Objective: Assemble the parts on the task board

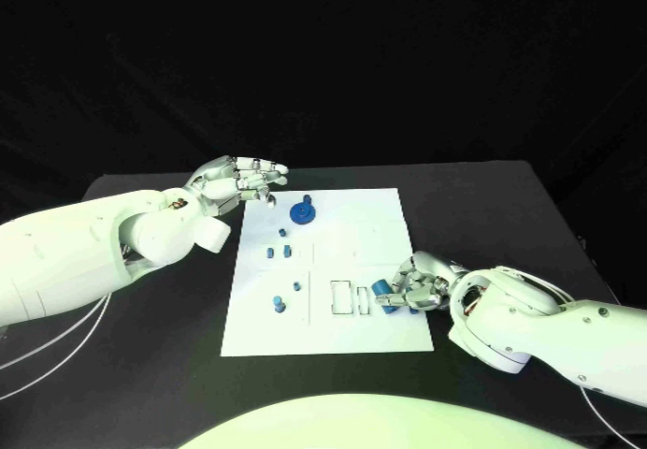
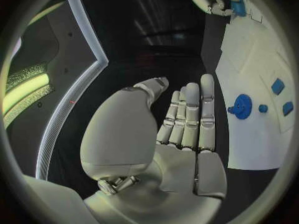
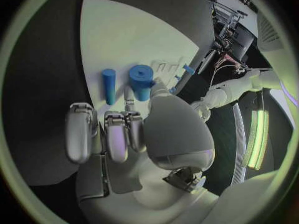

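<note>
Black table under me; my right hand pinches a blue cylinder at the white board's right edge, near its front corner, beside a blue peg. My left hand hovers open off the far left corner, near the blue gear. I judge I've just grasped the cylinder to move it; next, carry it left to the outlined rectangles.
</note>
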`<state>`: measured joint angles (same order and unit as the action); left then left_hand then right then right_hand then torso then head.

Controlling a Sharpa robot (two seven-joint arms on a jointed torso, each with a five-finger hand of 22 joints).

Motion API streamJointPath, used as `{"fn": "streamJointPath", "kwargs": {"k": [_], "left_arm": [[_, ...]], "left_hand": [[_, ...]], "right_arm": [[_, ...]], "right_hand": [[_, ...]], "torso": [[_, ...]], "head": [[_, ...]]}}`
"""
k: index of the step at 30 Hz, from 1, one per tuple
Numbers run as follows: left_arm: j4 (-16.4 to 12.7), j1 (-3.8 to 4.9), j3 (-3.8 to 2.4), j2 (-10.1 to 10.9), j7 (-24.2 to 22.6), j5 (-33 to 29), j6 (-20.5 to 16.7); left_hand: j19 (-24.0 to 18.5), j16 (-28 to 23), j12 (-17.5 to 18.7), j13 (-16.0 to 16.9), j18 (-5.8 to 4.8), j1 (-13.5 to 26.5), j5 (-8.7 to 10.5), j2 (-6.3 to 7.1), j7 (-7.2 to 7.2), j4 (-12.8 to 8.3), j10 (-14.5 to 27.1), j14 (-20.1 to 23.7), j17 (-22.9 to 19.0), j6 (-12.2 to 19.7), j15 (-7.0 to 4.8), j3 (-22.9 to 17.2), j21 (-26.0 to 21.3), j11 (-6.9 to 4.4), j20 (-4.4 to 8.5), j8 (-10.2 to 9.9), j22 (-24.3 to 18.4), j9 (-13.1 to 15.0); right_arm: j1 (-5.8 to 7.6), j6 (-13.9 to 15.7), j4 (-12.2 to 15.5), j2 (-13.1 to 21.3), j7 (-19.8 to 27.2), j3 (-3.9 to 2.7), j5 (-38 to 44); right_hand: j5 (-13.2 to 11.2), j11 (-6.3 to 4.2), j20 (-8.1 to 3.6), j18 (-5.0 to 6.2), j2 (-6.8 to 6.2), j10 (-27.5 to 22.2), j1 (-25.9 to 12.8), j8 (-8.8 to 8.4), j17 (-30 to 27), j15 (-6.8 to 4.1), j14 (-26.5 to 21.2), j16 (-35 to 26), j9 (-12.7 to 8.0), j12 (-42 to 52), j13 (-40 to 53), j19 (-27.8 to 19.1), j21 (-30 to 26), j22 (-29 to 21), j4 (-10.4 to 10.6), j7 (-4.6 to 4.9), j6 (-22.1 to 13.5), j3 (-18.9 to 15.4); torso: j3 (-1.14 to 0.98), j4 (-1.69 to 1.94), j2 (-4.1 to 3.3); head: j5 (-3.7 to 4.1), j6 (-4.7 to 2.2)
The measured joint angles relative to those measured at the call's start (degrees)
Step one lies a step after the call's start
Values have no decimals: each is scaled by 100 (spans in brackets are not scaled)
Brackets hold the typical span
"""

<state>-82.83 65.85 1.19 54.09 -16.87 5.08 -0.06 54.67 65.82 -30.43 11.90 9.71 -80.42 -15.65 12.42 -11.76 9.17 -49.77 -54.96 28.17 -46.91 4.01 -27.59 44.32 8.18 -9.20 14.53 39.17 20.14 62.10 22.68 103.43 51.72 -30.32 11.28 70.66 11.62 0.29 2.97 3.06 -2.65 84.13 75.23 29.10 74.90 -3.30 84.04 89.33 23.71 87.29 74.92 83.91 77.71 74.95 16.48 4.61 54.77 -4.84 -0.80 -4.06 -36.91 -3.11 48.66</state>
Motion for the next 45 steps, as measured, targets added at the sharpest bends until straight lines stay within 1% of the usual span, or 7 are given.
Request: {"fn": "streamJointPath", "kwargs": {"k": [2,5,8,16,23,34,45], "left_arm": [[0,0,0,-1,0,0,1],[2,0,0,-5,1,0,2],[4,0,0,-7,2,0,4],[9,0,0,-14,11,0,13],[9,0,0,-18,20,2,26],[5,0,0,-22,27,3,44],[1,0,0,-20,32,3,52]], "left_hand": [[0,0,0,-2,0,0,0,0,0,10,0,0,0,0,0,10,0,0,0,22,-3,-2],[0,0,0,-8,0,0,0,0,0,24,0,0,0,0,0,24,0,0,0,34,-10,-6],[0,0,0,-8,0,0,0,0,0,24,0,0,0,0,0,24,0,0,0,34,-10,-6],[0,0,0,-7,0,0,0,0,0,8,0,0,0,0,0,40,0,0,0,34,-9,-5],[0,0,0,-7,0,0,0,0,0,8,0,0,0,0,0,40,0,0,0,34,-9,-5],[0,0,0,-7,0,0,0,0,0,8,0,0,0,0,0,40,0,0,0,34,-9,-4],[0,0,0,-6,0,0,0,0,0,8,0,0,0,0,0,39,0,0,0,34,-9,-4]], "right_arm": [[-6,75,19,11,7,10,-58],[-8,181,69,29,24,26,-168],[8,272,120,58,34,40,-317],[202,400,278,106,48,21,-743],[245,386,329,1,48,21,-1051],[231,303,248,-362,41,21,-1297],[222,295,66,-607,41,19,-1350]], "right_hand": [[0,-20,0,0,-15,-20,26,11,1,0,0,0,4,0,0,0,0,0,1,0,0,48],[-2,-20,0,0,42,-20,86,18,5,0,0,0,6,0,0,0,0,0,-29,-1,-1,94],[5,-20,0,0,44,-20,150,18,5,0,0,0,5,0,0,0,0,-1,-52,-1,-2,117],[15,-19,-20,0,46,-20,180,3,4,0,0,0,5,0,-1,20,0,-1,-36,-2,-2,149],[15,-19,-20,0,49,-20,178,-4,4,1,-1,0,5,0,-1,20,0,-2,-13,-2,-2,172],[11,-19,-20,0,141,-21,86,-2,3,1,0,0,4,0,-1,20,-23,-2,-12,-2,-3,172],[-2,-19,-20,0,172,-20,55,-2,2,1,0,0,4,0,-1,20,-23,-3,-12,10,9,170]], "torso": [[0,-1,-1],[0,-1,-1],[0,-1,-1],[7,-1,-1],[3,-1,-4],[4,4,-6],[10,5,-7]], "head": [[2,-7],[4,-16],[7,-23],[14,-45],[1,-35],[-12,-18],[-32,-27]]}}
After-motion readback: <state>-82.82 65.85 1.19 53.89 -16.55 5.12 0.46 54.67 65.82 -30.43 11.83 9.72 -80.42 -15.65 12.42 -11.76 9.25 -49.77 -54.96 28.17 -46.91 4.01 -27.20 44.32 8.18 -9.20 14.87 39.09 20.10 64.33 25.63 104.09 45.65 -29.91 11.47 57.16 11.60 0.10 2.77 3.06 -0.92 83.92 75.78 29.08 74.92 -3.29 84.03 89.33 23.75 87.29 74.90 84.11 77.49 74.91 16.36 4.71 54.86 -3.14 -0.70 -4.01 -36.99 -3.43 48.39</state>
